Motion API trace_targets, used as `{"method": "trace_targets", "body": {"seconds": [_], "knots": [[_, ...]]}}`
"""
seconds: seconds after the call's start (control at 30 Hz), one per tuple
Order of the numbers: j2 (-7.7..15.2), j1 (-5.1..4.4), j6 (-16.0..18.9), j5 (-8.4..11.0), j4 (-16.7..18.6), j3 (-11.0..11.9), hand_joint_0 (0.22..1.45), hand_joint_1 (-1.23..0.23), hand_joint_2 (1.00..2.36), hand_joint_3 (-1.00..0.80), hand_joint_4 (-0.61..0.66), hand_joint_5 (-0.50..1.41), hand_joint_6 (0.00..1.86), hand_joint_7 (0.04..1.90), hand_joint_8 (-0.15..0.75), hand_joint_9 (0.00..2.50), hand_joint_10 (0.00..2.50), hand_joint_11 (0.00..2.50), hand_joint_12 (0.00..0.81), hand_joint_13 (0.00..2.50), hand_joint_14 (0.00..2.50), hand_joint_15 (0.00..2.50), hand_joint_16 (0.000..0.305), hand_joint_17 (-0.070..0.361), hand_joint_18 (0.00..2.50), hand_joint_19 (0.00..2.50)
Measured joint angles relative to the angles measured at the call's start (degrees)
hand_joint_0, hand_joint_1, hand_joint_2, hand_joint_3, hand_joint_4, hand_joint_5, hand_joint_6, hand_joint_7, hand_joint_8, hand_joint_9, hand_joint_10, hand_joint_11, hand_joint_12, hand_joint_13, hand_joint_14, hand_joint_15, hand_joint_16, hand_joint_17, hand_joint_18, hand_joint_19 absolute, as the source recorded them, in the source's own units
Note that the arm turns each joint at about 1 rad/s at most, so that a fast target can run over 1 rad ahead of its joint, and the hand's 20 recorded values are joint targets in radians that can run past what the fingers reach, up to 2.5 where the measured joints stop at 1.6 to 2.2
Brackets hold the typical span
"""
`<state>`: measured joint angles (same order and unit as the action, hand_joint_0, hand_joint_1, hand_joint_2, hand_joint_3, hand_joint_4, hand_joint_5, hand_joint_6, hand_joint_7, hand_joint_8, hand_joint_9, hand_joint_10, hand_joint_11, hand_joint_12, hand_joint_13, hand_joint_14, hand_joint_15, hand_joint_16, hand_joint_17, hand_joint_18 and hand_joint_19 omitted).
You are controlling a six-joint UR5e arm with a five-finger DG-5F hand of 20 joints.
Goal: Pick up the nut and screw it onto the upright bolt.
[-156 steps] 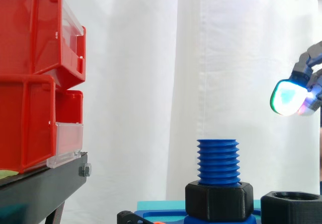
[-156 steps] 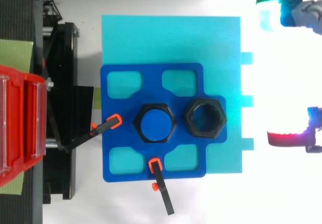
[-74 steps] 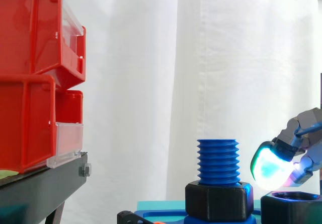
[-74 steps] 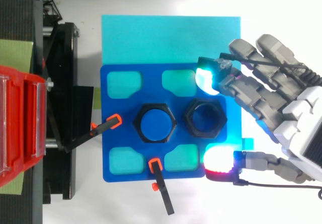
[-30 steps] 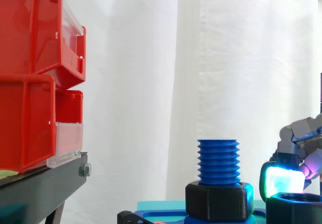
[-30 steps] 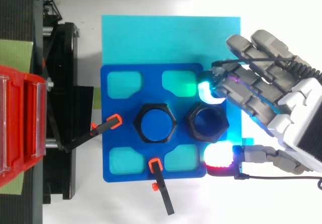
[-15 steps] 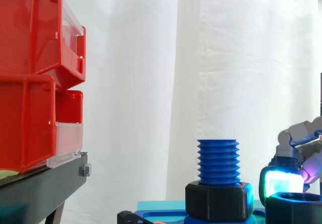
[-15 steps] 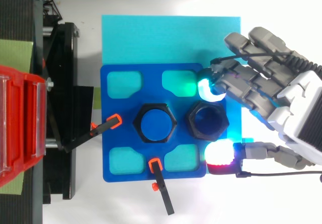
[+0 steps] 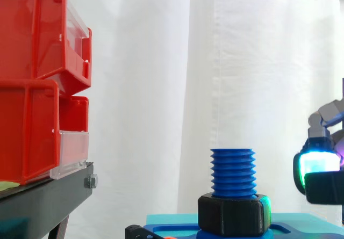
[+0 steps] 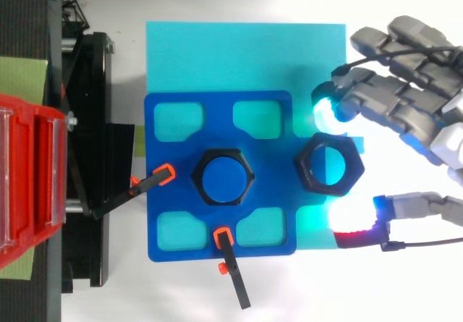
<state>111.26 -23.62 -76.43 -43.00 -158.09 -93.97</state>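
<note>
Where its glowing fingers and thumb pinch the one loose black nut, the hand holds it raised, seemingly over the blue plate's right edge. One upright blue bolt stands mid-plate, a second black nut at its foot. Two orange-tipped clamps grip the plate; two red bins stack leftward.

White curtain behind red bins

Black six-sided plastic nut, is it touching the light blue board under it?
Apart. The side view shows a clear gap between the black six-sided plastic nut and the light blue board; the hand pinches the nut and holds it up.
</note>
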Motion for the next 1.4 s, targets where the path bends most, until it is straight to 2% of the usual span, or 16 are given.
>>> {"method": "trace_targets", "body": {"seconds": [0.13, 0.23, 0.37, 0.47, 0.57, 0.63, 0.77, 0.9, 1.13, 1.4], "knots": [[-1.2, 0.50, -0.3, -0.68, -1.0, 0.2, 0.53, -0.57, 1.00, -0.50, 0.31, -0.17, 0.65, 1.16, 0.324, 0.57, 0.00, 0.09, 0.372, 0.47, 0.00, 0.00, 0.046, 0.103, 0.39, 0.00], [-1.9, 1.20, -0.7, -1.73, -1.8, 1.4, 0.53, -0.57, 1.00, -0.50, 0.31, -0.17, 0.65, 1.16, 0.323, 0.57, 0.00, 0.10, 0.372, 0.47, 0.00, 0.00, 0.046, 0.103, 0.39, 0.00], [-2.1, 2.47, -1.0, -3.73, -3.9, 4.3, 0.53, -0.57, 1.00, -0.50, 0.31, -0.17, 0.65, 1.16, 0.323, 0.57, 0.00, 0.09, 0.372, 0.47, 0.00, 0.00, 0.046, 0.103, 0.39, 0.00], [-2.1, 3.69, -2.1, -6.39, -4.7, 7.2, 0.53, -0.56, 1.00, -0.50, 0.31, -0.17, 0.65, 1.16, 0.324, 0.57, 0.00, 0.09, 0.372, 0.47, 0.00, 0.00, 0.046, 0.103, 0.39, 0.00], [-1.9, 4.55, -3.8, -8.89, -4.0, 9.0, 0.53, -0.56, 1.00, -0.50, 0.31, -0.17, 0.65, 1.16, 0.324, 0.57, 0.00, 0.09, 0.372, 0.47, 0.00, 0.00, 0.046, 0.103, 0.39, 0.00], [-1.1, 5.09, -5.3, -10.48, -2.5, 10.0, 0.53, -0.56, 1.00, -0.50, 0.31, -0.17, 0.65, 1.17, 0.324, 0.57, 0.00, 0.09, 0.371, 0.47, 0.00, 0.00, 0.046, 0.103, 0.39, 0.00], [1.1, 5.87, -6.8, -12.44, 0.0, 11.9, 0.53, -0.56, 1.00, -0.50, 0.31, -0.17, 0.65, 1.17, 0.323, 0.57, 0.00, 0.09, 0.371, 0.47, 0.00, 0.00, 0.046, 0.103, 0.39, 0.00], [2.3, 6.12, -7.1, -13.26, 1.4, 12.9, 0.53, -0.56, 1.00, -0.50, 0.31, -0.17, 0.65, 1.16, 0.323, 0.57, 0.00, 0.10, 0.372, 0.47, 0.00, 0.00, 0.046, 0.103, 0.39, 0.00], [3.7, 5.92, -8.8, -14.67, 2.6, 13.2, 0.53, -0.56, 1.00, -0.50, 0.31, -0.17, 0.65, 1.17, 0.325, 0.57, 0.00, 0.10, 0.372, 0.47, 0.00, 0.00, 0.046, 0.103, 0.39, 0.00], [5.9, 5.80, -8.1, -15.94, 3.1, 13.2, 0.53, -0.56, 1.00, -0.50, 0.31, -0.17, 0.65, 1.17, 0.324, 0.57, 0.00, 0.09, 0.373, 0.47, 0.00, 0.00, 0.046, 0.103, 0.39, 0.00]]}}
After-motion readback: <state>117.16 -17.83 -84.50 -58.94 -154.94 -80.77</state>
